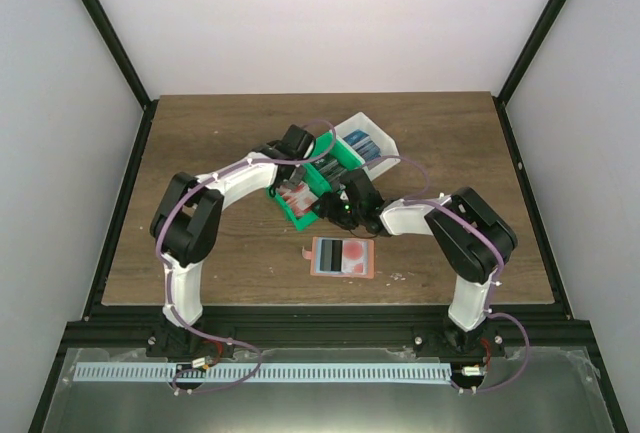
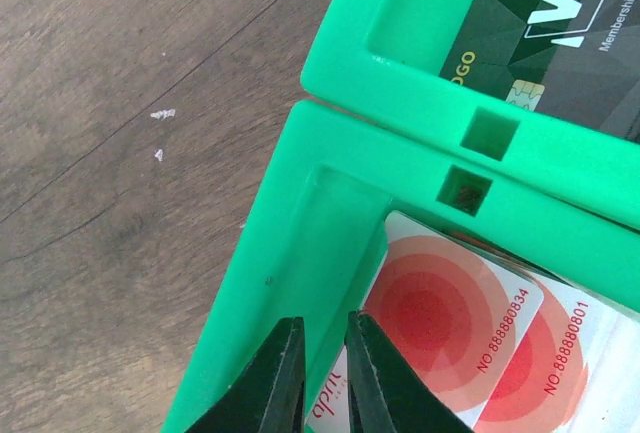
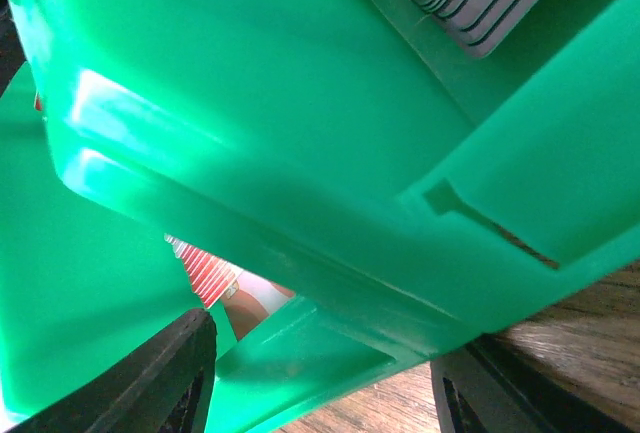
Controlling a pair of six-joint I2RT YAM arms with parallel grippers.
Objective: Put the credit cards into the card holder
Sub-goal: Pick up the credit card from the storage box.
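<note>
— Nearest us are the bolted bases. From the left one, the left arm (image 1: 190, 228) rises, bends at the elbow and stretches inward across the surface (image 1: 200, 143). What's its pincer doing?

— The left pincer (image 2: 322, 328) points down at the near wall of the green bin (image 2: 270, 273), all but pressed together, just a slit showing. Whether a card edge is nipped in it, I can't tell.

— And the cards?

— Red-and-white credit cards (image 2: 440, 313) lie overlapped inside that bin, right beside the tips. I'd guess they're light, stiff and slick, so hard to lift while flat. Better to tip one against the wall and pinch a free short edge.

— Where do they go?

— The card holder (image 1: 340, 273) lies open on the surface, just nearer us than the bin and apart from both pincers.

— Right side?

— The right arm (image 1: 470, 238) folds low toward the middle. The right pincer (image 3: 320, 353) is spread wide astride the bin's lower corner; gripping or only straddling, I can't say. Beyond it sits a white bin (image 1: 388, 143) with blue cards (image 1: 362, 141).
</note>
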